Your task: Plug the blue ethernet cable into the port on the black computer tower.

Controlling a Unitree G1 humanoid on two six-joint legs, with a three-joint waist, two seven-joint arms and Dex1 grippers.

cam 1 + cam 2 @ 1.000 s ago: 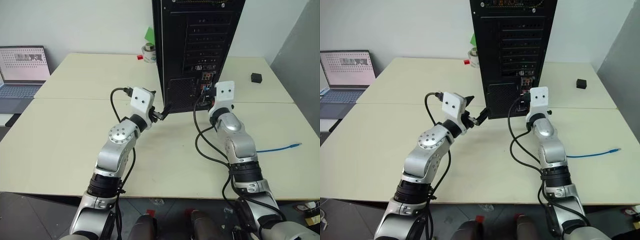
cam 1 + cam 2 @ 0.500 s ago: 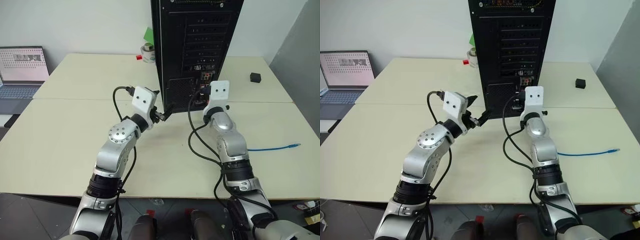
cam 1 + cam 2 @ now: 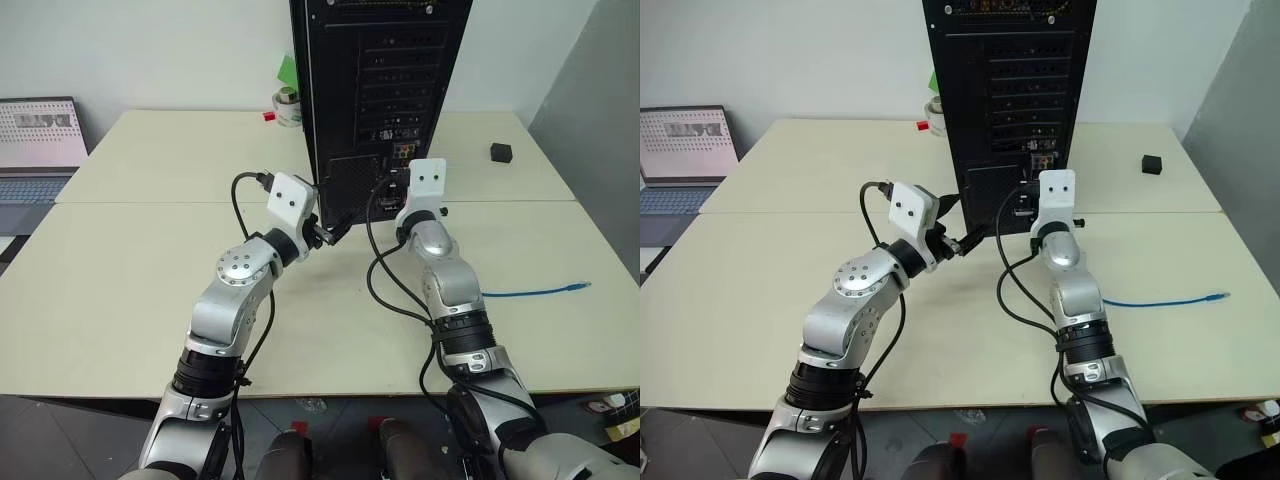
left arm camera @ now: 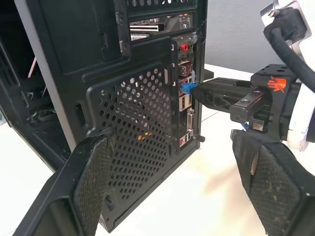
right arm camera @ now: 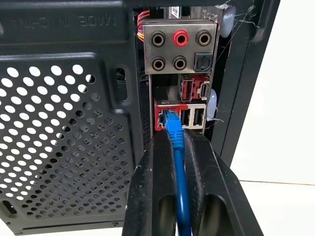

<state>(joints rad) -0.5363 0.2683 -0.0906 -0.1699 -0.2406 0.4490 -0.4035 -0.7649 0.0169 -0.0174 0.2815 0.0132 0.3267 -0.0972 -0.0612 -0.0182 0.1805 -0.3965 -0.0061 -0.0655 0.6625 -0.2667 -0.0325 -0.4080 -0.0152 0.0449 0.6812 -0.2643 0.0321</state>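
Nearest us on the pale beige tabletop (image 3: pixel 120 300), our left gripper (image 3: pixel 326 231) hangs with its two black fingers spread wide and nothing between them, just beside the lower corner of the tall black metal computer tower (image 3: pixel 380 90). Our right gripper (image 5: pixel 173 140) is closed tightly on the thin bright-blue ethernet cable (image 5: pixel 178 162), just behind its clear-blue plug. That plug sits at the mouth of the network port in the tower's rear connector column, below the round audio jacks (image 5: pixel 181 37); whether it is fully seated we cannot tell. The cable's free end (image 3: pixel 540 292) lies on the table off to the right. Farther back stand a small black cube (image 3: pixel 501 152), a tape roll (image 3: pixel 288 106) and an open laptop (image 3: pixel 40 135).
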